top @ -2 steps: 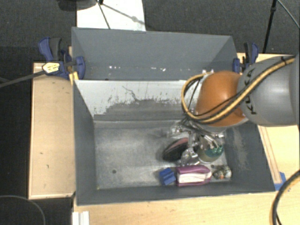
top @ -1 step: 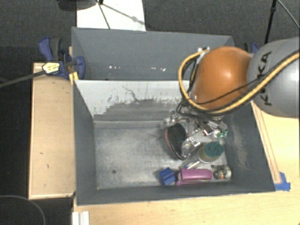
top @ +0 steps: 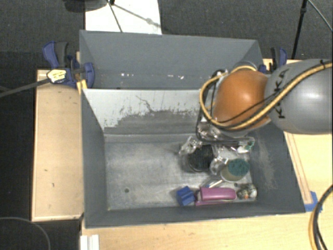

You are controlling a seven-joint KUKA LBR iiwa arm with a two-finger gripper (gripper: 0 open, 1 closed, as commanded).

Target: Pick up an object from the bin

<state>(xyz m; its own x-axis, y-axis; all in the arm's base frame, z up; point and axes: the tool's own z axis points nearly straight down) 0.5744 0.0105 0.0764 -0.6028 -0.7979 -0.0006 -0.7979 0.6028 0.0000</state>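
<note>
My gripper hangs low in the right half of the bin, under the orange wrist cover, right over a dark round thing. A teal round disc lies just to its right. Nearer the front wall lie a purple oblong thing and a small blue block. A small multicoloured piece sits at the purple thing's right end.
The things cluster at the bin's front right, close to the front wall. The bin's left half is bare scuffed metal floor. The arm comes in from the right above the rim.
</note>
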